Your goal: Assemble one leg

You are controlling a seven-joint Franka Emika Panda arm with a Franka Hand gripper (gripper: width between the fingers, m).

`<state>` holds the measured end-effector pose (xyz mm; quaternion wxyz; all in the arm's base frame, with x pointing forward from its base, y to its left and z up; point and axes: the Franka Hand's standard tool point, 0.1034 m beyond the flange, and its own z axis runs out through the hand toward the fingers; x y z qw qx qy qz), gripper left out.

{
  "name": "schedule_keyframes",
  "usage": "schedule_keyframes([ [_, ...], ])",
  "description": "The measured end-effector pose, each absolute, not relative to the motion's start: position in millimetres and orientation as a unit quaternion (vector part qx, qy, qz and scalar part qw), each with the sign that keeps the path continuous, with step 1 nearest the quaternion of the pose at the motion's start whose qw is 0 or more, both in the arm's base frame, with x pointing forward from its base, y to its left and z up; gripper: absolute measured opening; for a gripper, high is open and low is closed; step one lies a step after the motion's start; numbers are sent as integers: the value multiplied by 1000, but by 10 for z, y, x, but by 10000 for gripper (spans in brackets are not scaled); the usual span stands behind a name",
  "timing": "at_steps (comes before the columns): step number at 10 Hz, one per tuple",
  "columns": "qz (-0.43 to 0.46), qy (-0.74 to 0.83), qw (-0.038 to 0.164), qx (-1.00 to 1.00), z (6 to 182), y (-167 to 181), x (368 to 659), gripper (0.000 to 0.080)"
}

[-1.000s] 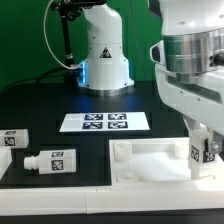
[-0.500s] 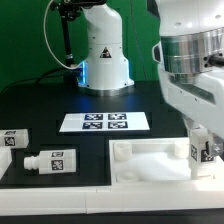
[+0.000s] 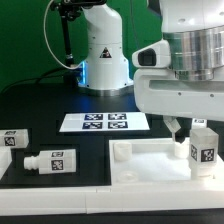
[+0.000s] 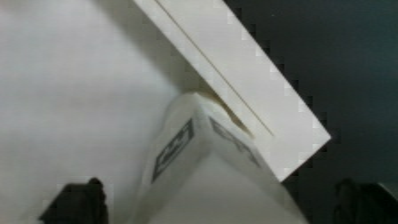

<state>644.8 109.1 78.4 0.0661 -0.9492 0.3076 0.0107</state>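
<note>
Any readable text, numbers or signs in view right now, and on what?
No readable words or numbers.
Robot base: black triangular sign, symbol blurred.
Marker board: black-and-white square tags, no lettering.
Each leg, including the upright one at the tray: such tags, no lettering.

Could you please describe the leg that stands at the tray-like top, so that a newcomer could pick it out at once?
Start at the large white rimmed top at the front of the table and go to its corner on the exterior view's right. The leg stands upright there, just below the gripper. The other three legs lie flat on the black table.
</note>
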Motion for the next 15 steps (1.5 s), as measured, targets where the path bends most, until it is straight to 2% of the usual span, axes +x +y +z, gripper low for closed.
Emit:
schedule_keyframes([
  [3,-15,46,34,-998,785,1117,6453,649],
  [4,-15,51,35,-998,783,1120,6452,649],
  [5,-15,52,35,-998,782,1114,6453,520],
  [6,-14,78,36,-996,781,1117,6452,520],
  [7,-12,125,37,-991,779,1118,6451,381],
  [8,-10,155,36,-987,776,1107,6450,285],
  [10,-11,231,37,-972,771,1095,6456,285],
  [13,-5,457,34,-889,763,1084,6452,285],
  [15,17,626,57,-778,750,1022,6444,286],
])
